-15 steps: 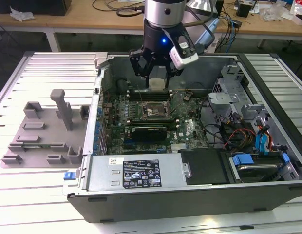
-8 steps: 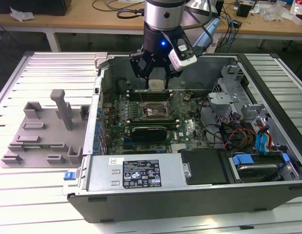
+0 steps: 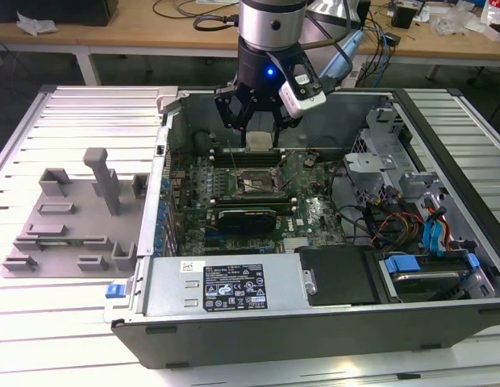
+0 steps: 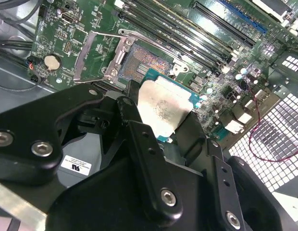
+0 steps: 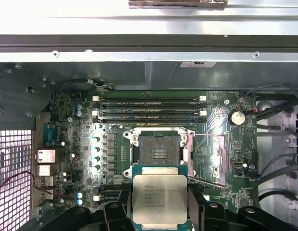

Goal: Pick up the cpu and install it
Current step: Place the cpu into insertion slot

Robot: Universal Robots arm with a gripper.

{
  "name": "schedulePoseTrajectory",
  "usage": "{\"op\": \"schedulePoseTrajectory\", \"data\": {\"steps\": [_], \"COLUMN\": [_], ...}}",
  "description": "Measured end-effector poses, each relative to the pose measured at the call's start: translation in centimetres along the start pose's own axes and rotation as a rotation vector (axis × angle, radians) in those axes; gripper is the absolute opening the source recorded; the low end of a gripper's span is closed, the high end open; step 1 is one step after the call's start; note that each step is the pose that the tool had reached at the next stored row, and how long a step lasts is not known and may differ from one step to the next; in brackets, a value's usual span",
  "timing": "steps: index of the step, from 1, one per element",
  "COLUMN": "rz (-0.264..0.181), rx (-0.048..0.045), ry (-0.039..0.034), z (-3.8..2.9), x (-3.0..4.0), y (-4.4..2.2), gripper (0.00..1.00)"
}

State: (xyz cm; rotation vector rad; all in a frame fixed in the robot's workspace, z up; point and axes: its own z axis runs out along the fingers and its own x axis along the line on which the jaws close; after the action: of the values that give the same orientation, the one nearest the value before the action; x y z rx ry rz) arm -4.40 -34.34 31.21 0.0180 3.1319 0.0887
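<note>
Near empty socket (image 5: pixel 155 153), cpu (image 5: pixel 159 198) in tool (image 3: pixel 258 129)

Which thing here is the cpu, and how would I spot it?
Find the open computer case with the arm reaching in. The cpu is the small flat square held in the end effector above the green board. Its silvery top sets it apart from the dark open socket nearby.

Silver arm (image 3: pixel 270 20), blue light (image 3: pixel 270 72), black screw-studded pincer (image 3: pixel 258 139), white wrist camera (image 3: pixel 302 90)
</note>
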Motion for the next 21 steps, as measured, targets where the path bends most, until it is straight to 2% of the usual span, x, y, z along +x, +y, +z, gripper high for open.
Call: {"op": "schedulePoseTrajectory", "data": {"steps": [4,7,16,21], "rz": [0.000,0.020,0.105,0.171], "rx": [-0.0001,0.0000,0.0007,0.0013], "ry": [0.0001,-0.0011,-0.0060,-0.0096], "z": [0.01,0.01,0.02,0.01], "x": [0.00,0.00,0.00,0.00], "y": [0.00,0.00,0.00,0.00], "gripper": [0.55,0.55,0.55,0.55]}}
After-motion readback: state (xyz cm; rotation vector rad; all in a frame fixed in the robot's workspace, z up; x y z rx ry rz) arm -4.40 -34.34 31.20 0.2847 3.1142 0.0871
